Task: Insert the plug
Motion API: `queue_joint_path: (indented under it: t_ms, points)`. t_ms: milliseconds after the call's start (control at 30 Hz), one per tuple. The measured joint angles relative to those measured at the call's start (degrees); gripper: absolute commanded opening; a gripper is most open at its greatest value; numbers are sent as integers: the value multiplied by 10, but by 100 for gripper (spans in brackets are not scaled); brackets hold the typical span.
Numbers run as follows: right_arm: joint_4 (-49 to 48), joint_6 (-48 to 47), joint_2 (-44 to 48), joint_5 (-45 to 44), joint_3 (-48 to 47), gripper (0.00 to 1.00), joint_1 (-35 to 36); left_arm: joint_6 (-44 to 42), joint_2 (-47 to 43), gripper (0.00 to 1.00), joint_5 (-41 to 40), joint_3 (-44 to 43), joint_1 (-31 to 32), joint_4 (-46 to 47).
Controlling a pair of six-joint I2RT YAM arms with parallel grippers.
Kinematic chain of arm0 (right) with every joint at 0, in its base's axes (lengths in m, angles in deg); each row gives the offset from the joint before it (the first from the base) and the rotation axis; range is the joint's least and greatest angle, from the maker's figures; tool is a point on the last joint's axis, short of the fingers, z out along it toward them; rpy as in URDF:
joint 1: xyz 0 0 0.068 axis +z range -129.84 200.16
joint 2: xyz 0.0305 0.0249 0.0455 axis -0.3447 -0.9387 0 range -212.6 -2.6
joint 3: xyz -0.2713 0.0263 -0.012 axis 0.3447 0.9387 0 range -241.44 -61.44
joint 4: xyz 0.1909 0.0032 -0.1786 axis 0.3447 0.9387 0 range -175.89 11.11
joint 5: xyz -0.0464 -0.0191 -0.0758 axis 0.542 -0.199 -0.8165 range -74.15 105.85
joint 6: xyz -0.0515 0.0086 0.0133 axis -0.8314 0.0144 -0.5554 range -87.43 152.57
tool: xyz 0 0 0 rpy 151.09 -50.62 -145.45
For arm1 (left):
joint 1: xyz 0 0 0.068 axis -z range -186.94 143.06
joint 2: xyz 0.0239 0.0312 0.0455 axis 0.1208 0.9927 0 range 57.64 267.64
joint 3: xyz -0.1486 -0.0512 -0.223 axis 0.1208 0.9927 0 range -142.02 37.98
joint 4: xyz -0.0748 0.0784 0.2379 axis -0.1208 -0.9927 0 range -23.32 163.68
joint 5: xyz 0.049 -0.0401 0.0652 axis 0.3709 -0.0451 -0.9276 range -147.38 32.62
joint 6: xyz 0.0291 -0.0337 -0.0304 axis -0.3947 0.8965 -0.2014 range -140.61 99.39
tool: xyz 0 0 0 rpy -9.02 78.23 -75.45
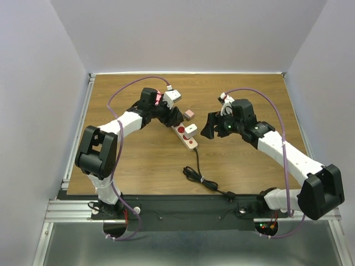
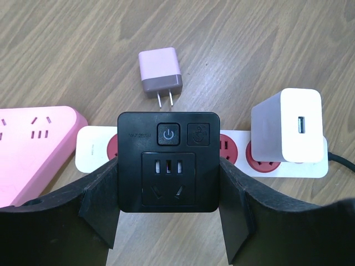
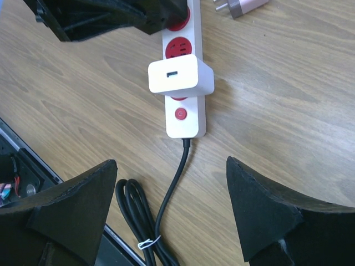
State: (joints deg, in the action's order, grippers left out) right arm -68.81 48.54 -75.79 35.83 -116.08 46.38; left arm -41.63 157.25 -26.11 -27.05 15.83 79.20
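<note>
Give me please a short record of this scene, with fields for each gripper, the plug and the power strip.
left gripper: closed on the black adapter, holding it over the white power strip
right gripper: open, empty, over bare table to the right of the strip
white charger: plugged into the strip, next to the switch
pink charger: loose on the table, prongs toward the strip
adapter seated: cannot tell

Left gripper (image 1: 173, 117): black fingers clamped against both sides of a black square socket adapter (image 2: 168, 160). Right gripper (image 3: 172, 191): jaws spread wide, empty. Both arms reach inward.
</note>
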Motion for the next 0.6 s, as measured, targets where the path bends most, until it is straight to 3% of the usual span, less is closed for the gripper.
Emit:
queue_joint_path:
  t_ms: [600]
  points:
    - [5, -1, 5, -1, 11, 85, -4, -23, 19, 0, 9, -19, 0, -30]
